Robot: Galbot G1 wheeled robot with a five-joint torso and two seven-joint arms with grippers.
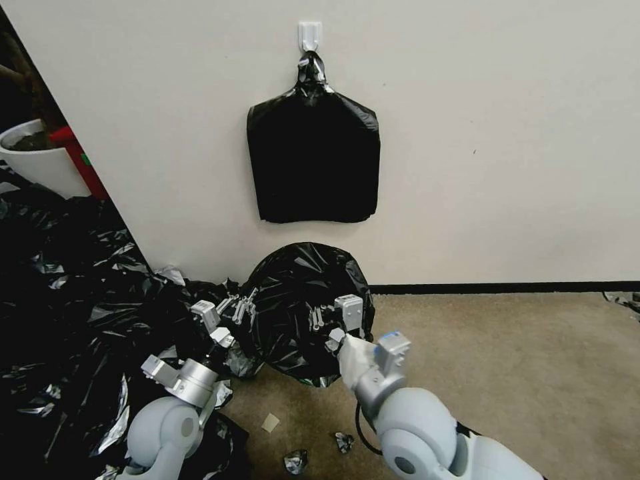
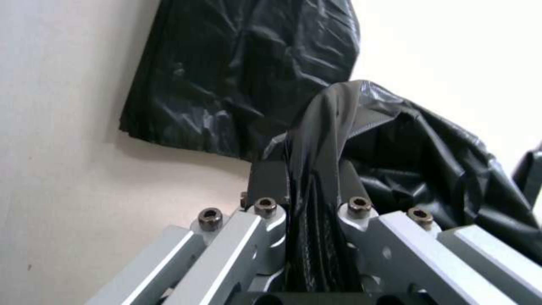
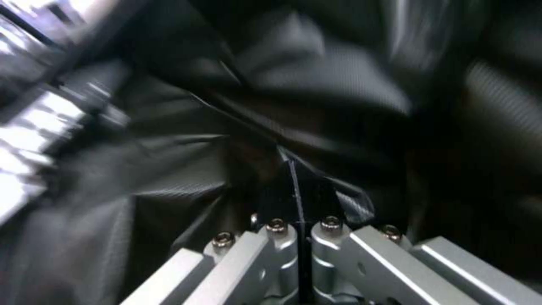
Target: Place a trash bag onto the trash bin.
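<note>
Status: both my arms are down low at the foot of the wall point(image 1: 507, 133), working one trash bag point(image 1: 300, 293).

Left gripper point(image 1: 239, 308) is clenched on a fold of the bag's film. In the left wrist view the film point(image 2: 316, 178) runs straight down between the fingers point(image 2: 270, 180), pinched tight, with the rest of the bag ballooning off to one side of the gripper point(image 2: 305, 186).

Right gripper point(image 1: 319, 319) is also clamped on the bag, at its other side. The right wrist view shows the jaws closed with a thin edge of film point(image 3: 294, 186) caught between them at the gripper point(image 3: 296, 190); everything beyond is blurred black plastic.

The bag sits between the two grippers as a rounded, wrinkled black dome, glossy, right up against the wall just above the black baseboard point(image 1: 500, 288). I cannot see the trash bin itself; whether it is under the dome I cannot tell.

Directly above on the wall, a flat squarish black bag stack point(image 1: 313, 160) hangs by its knotted neck from a white hook point(image 1: 310, 33).

To my left a big heap of black plastic film point(image 1: 67, 300) covers the floor, touching the bag's left side near my left gripper. Behind it stands a white pot point(image 1: 37, 157) with a thick rim.

Brown carpet point(image 1: 520, 380) to the right, with a few small scraps point(image 1: 297, 460) near my arms.
</note>
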